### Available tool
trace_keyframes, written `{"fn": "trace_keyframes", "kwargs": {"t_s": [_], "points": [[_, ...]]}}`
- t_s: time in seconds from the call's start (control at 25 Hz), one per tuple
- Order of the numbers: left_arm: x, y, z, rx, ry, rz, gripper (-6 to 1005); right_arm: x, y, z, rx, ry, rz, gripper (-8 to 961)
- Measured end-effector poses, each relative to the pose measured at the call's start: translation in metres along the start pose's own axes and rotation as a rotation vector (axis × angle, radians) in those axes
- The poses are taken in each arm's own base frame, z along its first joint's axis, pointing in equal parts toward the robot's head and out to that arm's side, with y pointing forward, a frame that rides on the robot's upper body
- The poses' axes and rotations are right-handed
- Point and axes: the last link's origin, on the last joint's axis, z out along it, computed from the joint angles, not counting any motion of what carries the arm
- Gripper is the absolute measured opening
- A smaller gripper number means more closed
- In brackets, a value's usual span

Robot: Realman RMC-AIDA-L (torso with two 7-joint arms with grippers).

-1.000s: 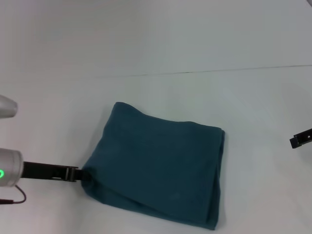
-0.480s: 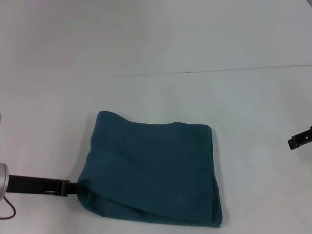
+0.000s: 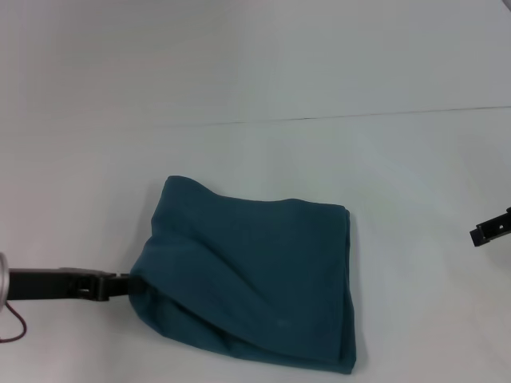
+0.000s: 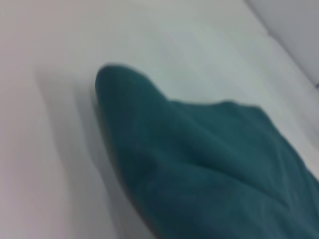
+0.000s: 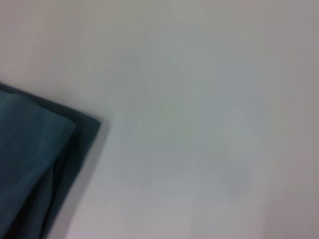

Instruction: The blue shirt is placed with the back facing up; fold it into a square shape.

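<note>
blue shirt (image 3: 255, 279) — soft matt cloth

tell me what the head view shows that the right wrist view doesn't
Only the head view shows the whole folded blue shirt, roughly square, with the left gripper at its near-left corner, the cloth bunched there, and the right gripper off at the right edge, clear of the cloth. Only the right wrist view gives a close look at one corner, where stacked layers show along the edge. Both show the shirt lying on the white table.
</note>
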Motion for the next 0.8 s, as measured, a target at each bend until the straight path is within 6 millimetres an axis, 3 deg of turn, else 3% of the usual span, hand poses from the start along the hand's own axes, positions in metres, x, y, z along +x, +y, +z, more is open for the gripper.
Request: {"fn": "trace_keyframes", "kwargs": {"t_s": [0.28,0.44,0.64,0.8], "points": [[0.0,-0.013,-0.028,0.027,0.09,-0.004,209,0.001,0.002,0.0,-0.031,-0.014,-0.013,929],[0.001,-0.015,-0.046,0.015,0.12,0.003,434,0.0,0.005,-0.002,-0.052,-0.022,-0.029,929],[-0.005,-0.003,-0.055,-0.075,0.072,0.069,632,-0.004,0.01,-0.004,-0.07,-0.029,-0.05,928],[-0.012,0.014,-0.059,-0.199,0.029,0.164,736,-0.003,0.022,-0.005,-0.149,-0.031,-0.111,928]]}}
